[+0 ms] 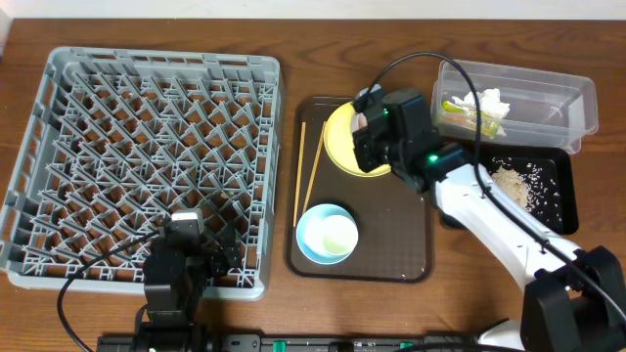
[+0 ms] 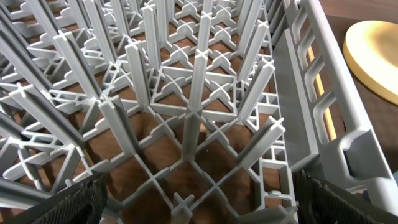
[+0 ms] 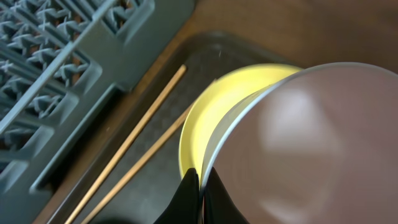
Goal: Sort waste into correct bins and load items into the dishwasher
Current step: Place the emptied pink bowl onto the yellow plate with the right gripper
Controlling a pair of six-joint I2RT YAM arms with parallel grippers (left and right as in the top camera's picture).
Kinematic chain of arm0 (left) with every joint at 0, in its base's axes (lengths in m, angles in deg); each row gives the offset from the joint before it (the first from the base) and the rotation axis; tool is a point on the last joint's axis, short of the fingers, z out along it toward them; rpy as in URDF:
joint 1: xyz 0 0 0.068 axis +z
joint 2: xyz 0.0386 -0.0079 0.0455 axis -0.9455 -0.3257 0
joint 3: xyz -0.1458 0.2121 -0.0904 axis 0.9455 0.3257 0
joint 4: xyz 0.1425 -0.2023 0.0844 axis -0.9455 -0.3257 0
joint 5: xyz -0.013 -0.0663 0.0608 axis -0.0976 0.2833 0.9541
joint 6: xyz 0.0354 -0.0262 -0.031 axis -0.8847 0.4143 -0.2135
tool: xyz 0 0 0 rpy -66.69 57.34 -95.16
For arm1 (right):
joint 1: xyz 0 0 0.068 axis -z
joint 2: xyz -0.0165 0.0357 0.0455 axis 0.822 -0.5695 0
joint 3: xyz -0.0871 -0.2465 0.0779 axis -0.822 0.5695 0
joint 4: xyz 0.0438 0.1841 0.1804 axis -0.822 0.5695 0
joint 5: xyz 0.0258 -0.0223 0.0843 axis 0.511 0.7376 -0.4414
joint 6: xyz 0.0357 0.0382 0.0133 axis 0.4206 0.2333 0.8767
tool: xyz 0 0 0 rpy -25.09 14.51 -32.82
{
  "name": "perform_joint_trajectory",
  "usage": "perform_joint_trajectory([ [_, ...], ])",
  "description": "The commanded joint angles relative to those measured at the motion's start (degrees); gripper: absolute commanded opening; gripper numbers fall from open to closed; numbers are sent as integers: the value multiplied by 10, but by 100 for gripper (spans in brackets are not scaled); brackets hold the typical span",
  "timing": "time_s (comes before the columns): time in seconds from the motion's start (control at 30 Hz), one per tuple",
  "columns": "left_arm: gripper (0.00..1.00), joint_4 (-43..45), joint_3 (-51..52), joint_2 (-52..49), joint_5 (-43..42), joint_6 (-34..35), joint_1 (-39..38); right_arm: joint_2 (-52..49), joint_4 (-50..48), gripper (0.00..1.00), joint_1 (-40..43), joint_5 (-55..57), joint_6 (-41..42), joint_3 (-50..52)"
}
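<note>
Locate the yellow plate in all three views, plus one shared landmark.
Overhead: yellow plate at the brown tray's top end, partly under the arm.
Left wrist: top right corner, beyond the grey dish rack's wall.
Right wrist: centre, behind the small bowl the right gripper holds.
Shared landmark: that rack.

A dark brown serving tray (image 1: 391, 249) lying flat on the wooden table (image 1: 147, 29), right of centre
</note>
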Motion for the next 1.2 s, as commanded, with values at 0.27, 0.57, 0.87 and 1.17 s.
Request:
perform_joint_trajectory([
  [0.27, 99, 0, -12, 0, -8, 5, -2, -96, -68, 1, -10, 36, -29, -6],
  [0.57, 99, 0, -12, 0, -8, 5, -2, -130, -73, 10, -16, 14, -29, -6],
  [0.87, 99, 0, -12, 0, -8, 5, -2, -37, -16, 49, -16, -72, -29, -6],
  [1.17, 99, 0, -12, 0, -8, 5, -2, 64, 221, 52, -28, -84, 40, -6],
])
